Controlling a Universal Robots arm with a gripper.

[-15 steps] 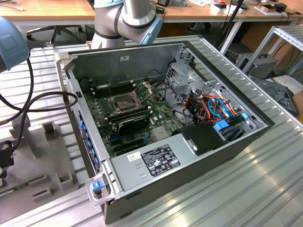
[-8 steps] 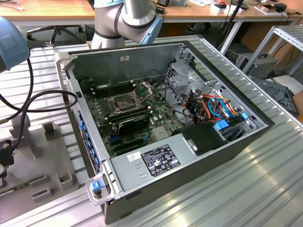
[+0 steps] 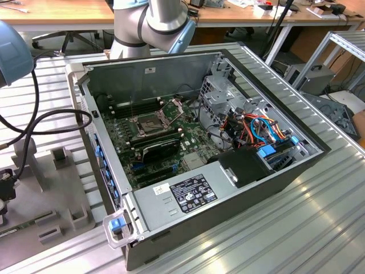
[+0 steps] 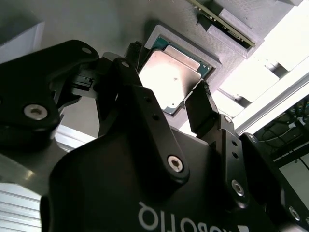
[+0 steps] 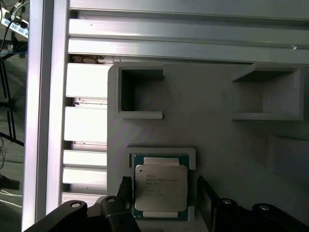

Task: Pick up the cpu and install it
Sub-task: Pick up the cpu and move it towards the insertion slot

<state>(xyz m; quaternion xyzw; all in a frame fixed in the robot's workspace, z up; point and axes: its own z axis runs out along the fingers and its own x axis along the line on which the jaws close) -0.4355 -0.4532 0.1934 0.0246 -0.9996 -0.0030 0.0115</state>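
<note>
Your cpu point(image 5: 161, 187) lies flat in a square pocket of the grey tray point(image 5: 217, 125) on the bench point(image 3: 296, 228). The hand point(image 5: 163, 186) hangs over it, fingers point(image 5: 205, 195) spread wide, one on each side, gripping nothing. In the exterior view, the open computer case point(image 3: 148, 74) sits at the tray's three o'clock.

— What lies on the ribbed metal surface point(image 3: 296, 228)?

— An open computer case point(image 3: 148, 74), on its side, with the green motherboard point(image 3: 194, 137) facing up.

— And on the board?

— A dark square socket point(image 3: 149, 121) with a metal frame, near the middle. Toward the exterior view's right is a tangle of orange and blue wires point(image 3: 259, 128), and nearer the camera a grey power supply point(image 3: 188, 191) with a label.

— Outside the case?

— The robot arm point(image 3: 154, 20) rises behind it. At the exterior view's left, a grey fixture plate point(image 3: 51, 194) with raised blocks lies beside the case, and black cables point(image 3: 57, 117) loop above it.
</note>
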